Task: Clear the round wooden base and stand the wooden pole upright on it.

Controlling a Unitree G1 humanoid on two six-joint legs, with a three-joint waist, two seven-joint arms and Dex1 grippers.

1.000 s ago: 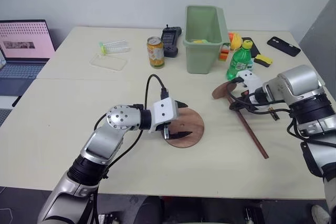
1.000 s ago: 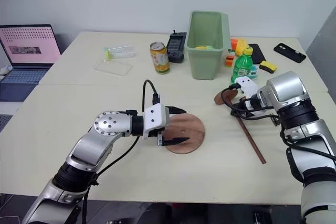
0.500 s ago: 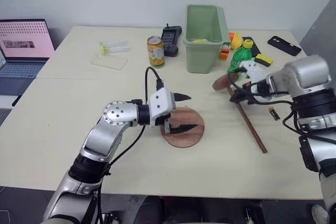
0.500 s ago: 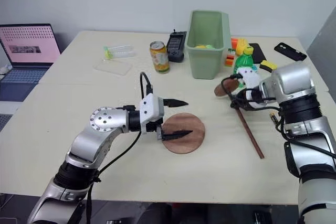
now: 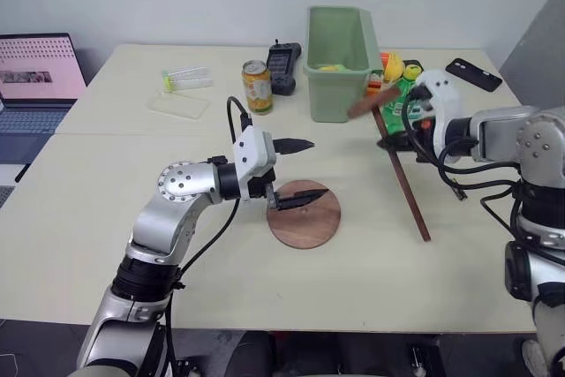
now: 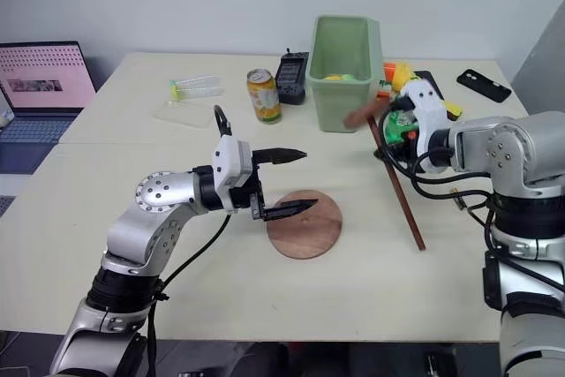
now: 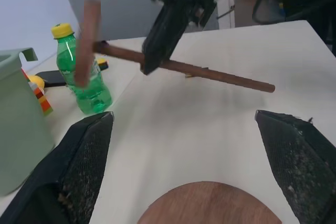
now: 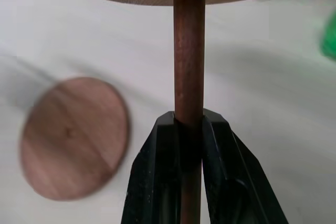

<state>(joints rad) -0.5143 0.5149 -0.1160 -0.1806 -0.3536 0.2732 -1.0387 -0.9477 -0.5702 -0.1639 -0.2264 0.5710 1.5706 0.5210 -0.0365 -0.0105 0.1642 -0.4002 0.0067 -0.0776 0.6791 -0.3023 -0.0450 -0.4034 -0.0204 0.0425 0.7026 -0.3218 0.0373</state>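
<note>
The right gripper [image 8: 187, 145] pinched the stiff, light-looking wooden pole [image 6: 395, 184] near its disc; the left gripper's [image 6: 291, 184] fingers [image 6: 282, 155] stood spread above the round wooden base [image 6: 305, 225].

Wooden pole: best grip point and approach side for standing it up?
Grip the wooden pole on its bare thin shaft near the disc end, from the side across the rod, as the right gripper does now: the shaft is narrow and fits between shut fingers, the disc is too wide.

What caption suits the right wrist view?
Right gripper shut on the wooden pole, with the round wooden base below.
</note>
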